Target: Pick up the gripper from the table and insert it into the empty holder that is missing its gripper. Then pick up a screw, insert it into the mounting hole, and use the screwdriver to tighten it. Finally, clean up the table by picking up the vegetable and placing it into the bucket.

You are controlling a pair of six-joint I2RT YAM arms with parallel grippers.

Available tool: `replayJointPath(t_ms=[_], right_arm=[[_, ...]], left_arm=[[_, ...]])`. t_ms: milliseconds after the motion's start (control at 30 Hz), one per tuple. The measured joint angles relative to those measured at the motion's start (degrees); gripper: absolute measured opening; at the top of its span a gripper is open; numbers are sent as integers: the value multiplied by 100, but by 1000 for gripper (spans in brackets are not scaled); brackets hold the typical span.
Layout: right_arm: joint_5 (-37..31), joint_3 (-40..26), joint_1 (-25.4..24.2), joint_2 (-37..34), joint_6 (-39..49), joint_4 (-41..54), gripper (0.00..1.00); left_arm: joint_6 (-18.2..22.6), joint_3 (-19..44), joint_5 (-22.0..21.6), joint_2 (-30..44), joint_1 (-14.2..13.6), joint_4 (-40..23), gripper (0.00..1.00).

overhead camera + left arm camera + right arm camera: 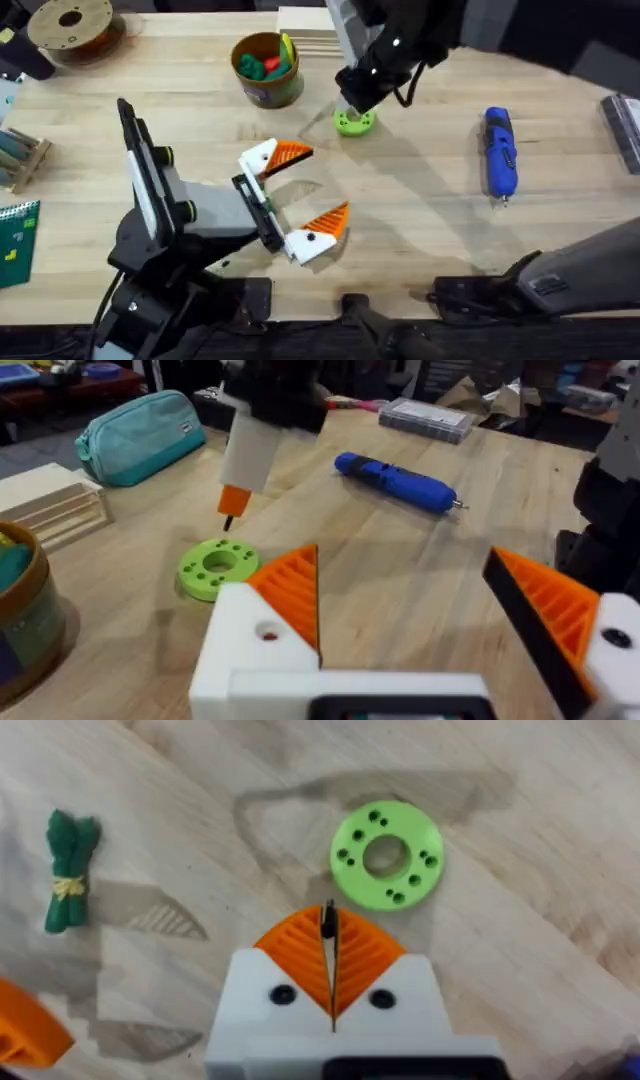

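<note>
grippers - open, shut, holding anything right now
left gripper: open, holding nothing.
right gripper: shut on a small dark screw, above the green disc.

Green holed disc (354,122) on wooden table (420,220), teal pouch (140,435), filament spool (72,27)

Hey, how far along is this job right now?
Done, it seems: both left gripper fingers carry orange tips. In hand: the right gripper pinches a screw over the green disc. To do: driving it with the screwdriver lying aside, then the vegetable into the bucket.
</note>
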State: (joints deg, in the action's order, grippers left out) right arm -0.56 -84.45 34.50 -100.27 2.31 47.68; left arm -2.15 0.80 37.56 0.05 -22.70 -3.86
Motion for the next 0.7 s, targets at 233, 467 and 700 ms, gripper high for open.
replayJointPath(t_ms=[233, 467, 700], right_arm=[[50, -804, 224, 39, -17, 1098, 8], [1086, -2066, 621, 47, 154, 1789, 8], [1975, -2231, 1071, 66, 201, 1978, 8]], left_arm=[[-1, 0, 0, 0, 0, 0, 987], [-1, 0, 0, 0, 0, 0, 987], [-1, 0, 0, 0, 0, 0, 987]])
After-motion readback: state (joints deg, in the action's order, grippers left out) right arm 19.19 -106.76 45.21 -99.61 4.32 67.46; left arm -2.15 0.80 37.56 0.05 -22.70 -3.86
